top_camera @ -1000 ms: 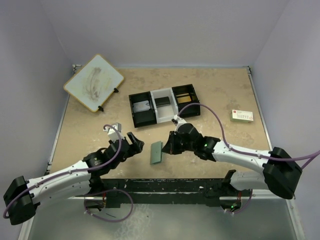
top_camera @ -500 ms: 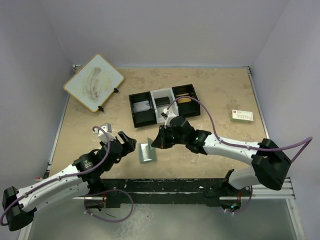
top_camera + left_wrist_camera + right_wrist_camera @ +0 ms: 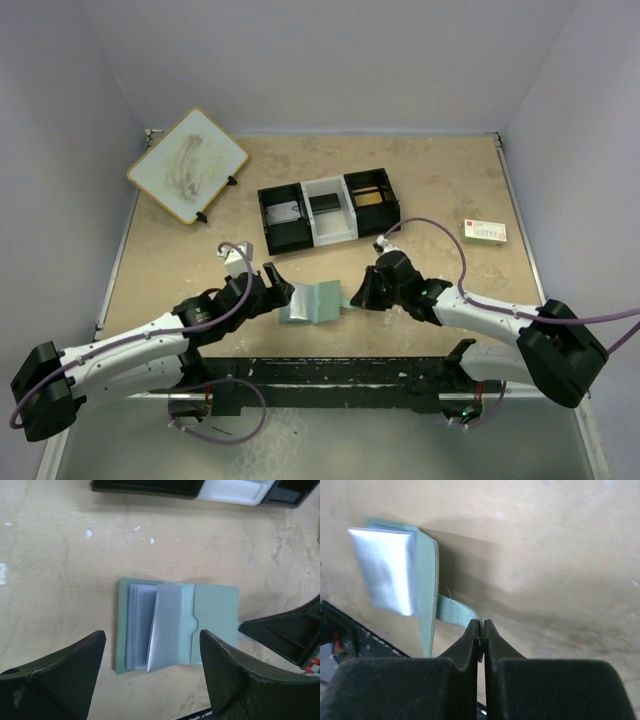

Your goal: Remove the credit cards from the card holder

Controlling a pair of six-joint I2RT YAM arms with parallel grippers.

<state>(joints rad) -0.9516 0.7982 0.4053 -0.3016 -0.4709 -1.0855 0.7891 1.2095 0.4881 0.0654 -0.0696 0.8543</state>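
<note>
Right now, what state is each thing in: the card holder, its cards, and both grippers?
card holder: lying open on the table.
cards: stacked inside the holder.
left gripper: open, empty, facing the holder.
right gripper: shut, pinching the holder's edge.

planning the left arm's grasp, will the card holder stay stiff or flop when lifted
Probably floppy: the card holder lies folded open, one pale sleeve standing up loosely. It looks thin and light, so a push would likely slide it across the table. The right end effector pinching its strap may steady it.
</note>
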